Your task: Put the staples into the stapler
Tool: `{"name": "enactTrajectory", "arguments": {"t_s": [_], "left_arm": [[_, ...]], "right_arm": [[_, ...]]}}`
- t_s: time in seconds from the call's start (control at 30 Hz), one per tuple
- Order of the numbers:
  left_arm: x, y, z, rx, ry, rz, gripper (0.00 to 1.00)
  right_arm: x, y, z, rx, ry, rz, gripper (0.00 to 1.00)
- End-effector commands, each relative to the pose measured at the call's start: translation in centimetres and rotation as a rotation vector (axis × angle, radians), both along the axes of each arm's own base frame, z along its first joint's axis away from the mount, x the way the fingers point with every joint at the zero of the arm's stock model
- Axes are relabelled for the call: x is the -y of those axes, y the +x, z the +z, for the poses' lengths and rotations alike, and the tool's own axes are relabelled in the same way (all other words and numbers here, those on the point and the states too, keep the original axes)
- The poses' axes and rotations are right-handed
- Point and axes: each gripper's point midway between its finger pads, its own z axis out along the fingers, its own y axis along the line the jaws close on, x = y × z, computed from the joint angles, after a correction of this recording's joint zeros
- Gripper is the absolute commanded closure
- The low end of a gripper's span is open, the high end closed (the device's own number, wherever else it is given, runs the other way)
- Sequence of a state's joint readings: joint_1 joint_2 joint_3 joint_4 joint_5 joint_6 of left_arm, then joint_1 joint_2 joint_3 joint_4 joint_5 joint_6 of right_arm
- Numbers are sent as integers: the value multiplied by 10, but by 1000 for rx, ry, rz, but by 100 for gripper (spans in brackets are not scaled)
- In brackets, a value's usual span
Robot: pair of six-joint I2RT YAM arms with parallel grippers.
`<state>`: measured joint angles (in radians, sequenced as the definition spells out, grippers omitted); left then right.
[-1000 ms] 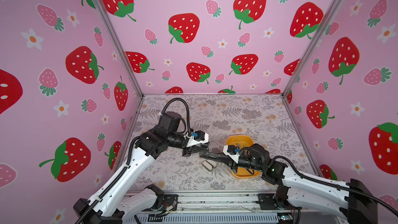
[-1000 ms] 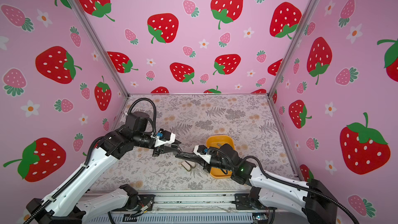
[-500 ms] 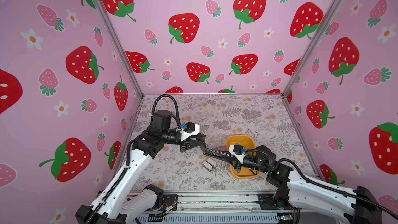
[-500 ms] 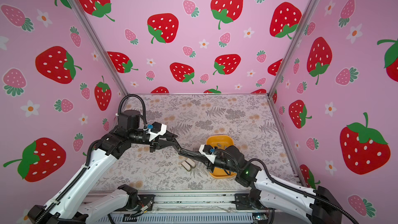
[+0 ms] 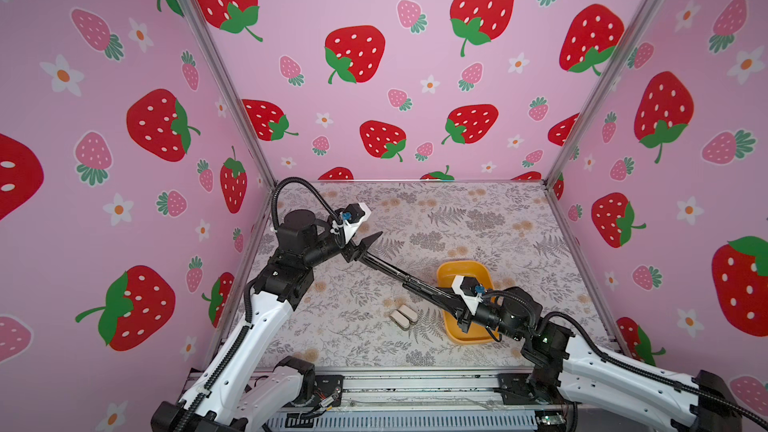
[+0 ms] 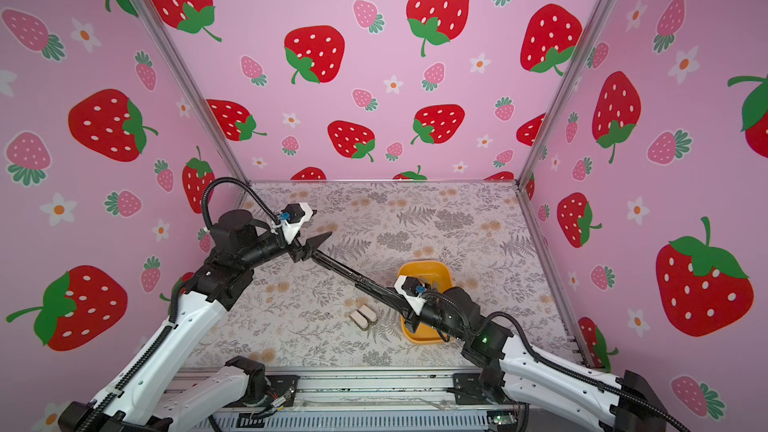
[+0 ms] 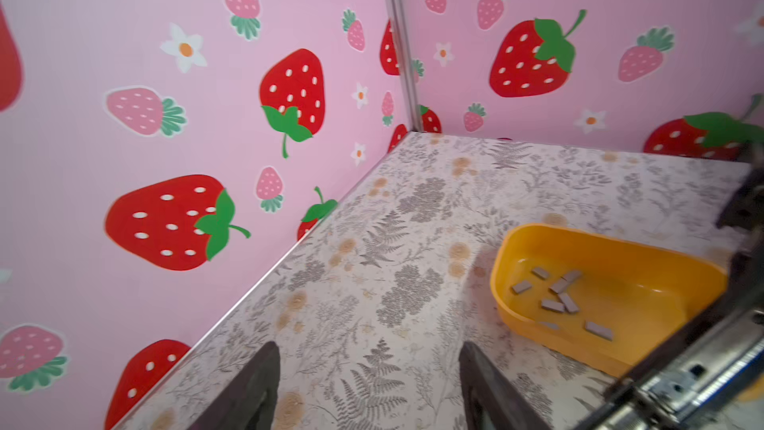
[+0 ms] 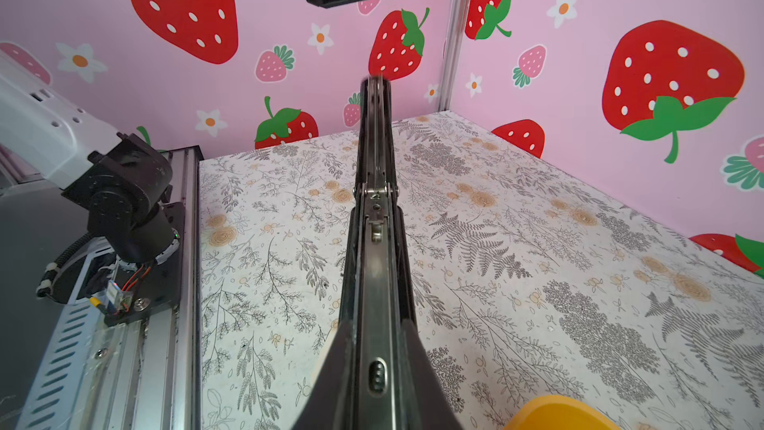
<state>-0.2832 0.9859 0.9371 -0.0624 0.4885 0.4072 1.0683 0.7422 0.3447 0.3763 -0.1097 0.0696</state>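
The right pincer (image 8: 374, 337) was clamped on one end of the stapler (image 5: 395, 274), whose unfolded length slanted up off the counter (image 5: 457, 209) toward the left pincer (image 7: 368, 347). That pincer stood spread wide and empty, with the stapler's far end just beside it, outside the jaws. The staples (image 7: 558, 295) lay in the yellow tray (image 7: 537, 237).

stapler (image 5: 399, 275) blk | staples (image 7: 552, 305) grey | bin (image 7: 612, 251) orange-yel | walls (image 5: 415, 2) pink w/ strawberries | tbl (image 5: 353, 326) grey fern print
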Motion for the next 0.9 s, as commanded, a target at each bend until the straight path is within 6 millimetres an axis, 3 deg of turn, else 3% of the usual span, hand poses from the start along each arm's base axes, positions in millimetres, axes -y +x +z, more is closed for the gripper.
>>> {"name": "enactTrajectory", "arguments": {"t_s": [0.0,0.07,0.17,0.3,0.4,0.5,0.63,0.73,0.87], "left_arm": [[-24,13,25,55,-100,183,22],[-37,10,33,45,-176,257,1],[-68,3,40,-20,-327,433,1],[-86,-17,22,-128,-460,524,1],[-75,-33,-10,-213,-495,449,1],[-66,-39,-57,-279,-480,408,1],[-98,-38,-116,-358,-408,625,1],[-114,-43,-138,-396,-396,726,1],[-102,-48,-154,-418,-412,652,1]], "right_arm": [[-1,9,39,22,107,-57,82],[-5,14,41,8,117,-82,82],[-11,32,38,-27,116,-177,82],[-30,49,25,-63,90,-257,83],[-41,64,19,-105,102,-330,83],[-54,80,9,-156,102,-394,83],[-70,98,-8,-216,94,-467,82],[-81,108,-23,-251,74,-509,82],[-94,119,-46,-291,45,-534,82]]}}
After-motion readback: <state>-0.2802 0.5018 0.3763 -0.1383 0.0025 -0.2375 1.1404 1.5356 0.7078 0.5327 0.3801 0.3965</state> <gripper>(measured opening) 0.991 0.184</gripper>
